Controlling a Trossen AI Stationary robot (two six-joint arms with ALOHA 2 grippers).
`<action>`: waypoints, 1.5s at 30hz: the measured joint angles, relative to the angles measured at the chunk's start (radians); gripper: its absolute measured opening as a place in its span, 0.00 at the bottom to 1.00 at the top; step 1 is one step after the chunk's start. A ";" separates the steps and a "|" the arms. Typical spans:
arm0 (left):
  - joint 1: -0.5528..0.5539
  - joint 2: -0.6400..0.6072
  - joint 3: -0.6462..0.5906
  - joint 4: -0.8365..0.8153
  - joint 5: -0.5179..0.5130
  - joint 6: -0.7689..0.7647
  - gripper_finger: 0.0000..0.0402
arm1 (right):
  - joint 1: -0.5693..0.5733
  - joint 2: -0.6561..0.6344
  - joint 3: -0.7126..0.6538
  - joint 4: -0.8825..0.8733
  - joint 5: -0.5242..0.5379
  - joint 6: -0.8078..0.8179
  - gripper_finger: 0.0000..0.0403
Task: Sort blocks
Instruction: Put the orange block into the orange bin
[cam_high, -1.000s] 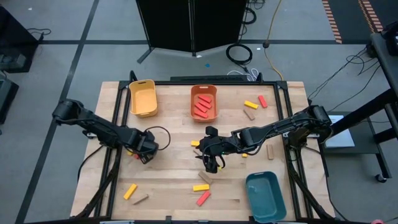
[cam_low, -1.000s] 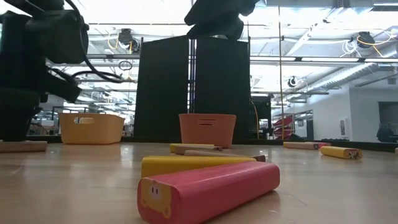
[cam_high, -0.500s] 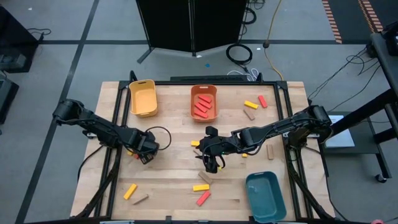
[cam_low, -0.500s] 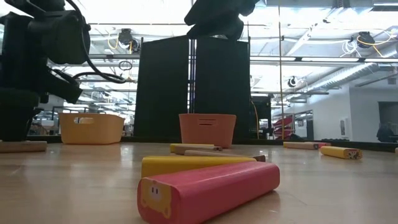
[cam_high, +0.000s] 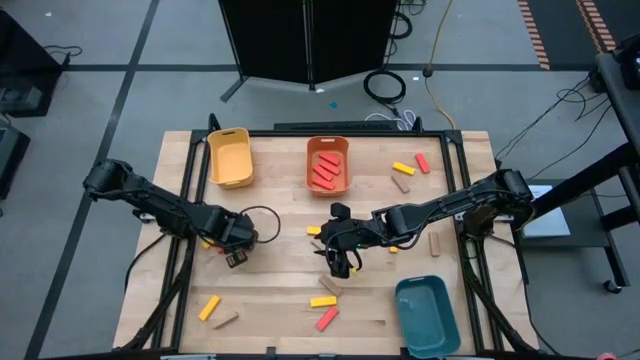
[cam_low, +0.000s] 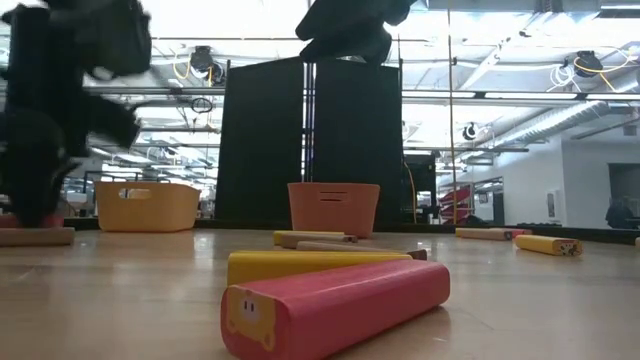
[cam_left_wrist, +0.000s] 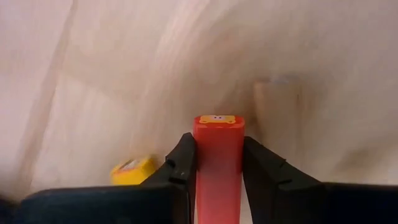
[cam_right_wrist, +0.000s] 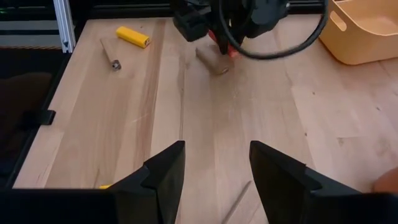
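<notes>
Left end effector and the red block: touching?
Touching. In the left wrist view, both fingers of the left end effector press flush against the sides of the red block, with no gap showing on either side.

Both arms are finished in matte black, built from chunky jointed segments. A thin black cable is looped beside the left pincer (cam_high: 237, 250). Two flat, dark, wedge-shaped fingers (cam_right_wrist: 166, 172) are seen on the right pincer (cam_high: 338, 262), with smooth inner faces. No markings can be made out.
</notes>
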 joint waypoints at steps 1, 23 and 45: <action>0.000 -0.011 0.016 -0.008 -0.013 0.015 0.20 | 0.000 0.000 0.000 0.003 0.003 0.000 0.42; -0.081 -0.299 -0.208 1.488 -0.189 0.778 0.21 | 0.001 0.010 0.000 0.173 0.029 -0.030 0.43; -0.113 -0.213 -0.397 2.048 -0.195 0.833 0.21 | -0.011 0.179 0.000 0.701 0.033 -0.142 0.43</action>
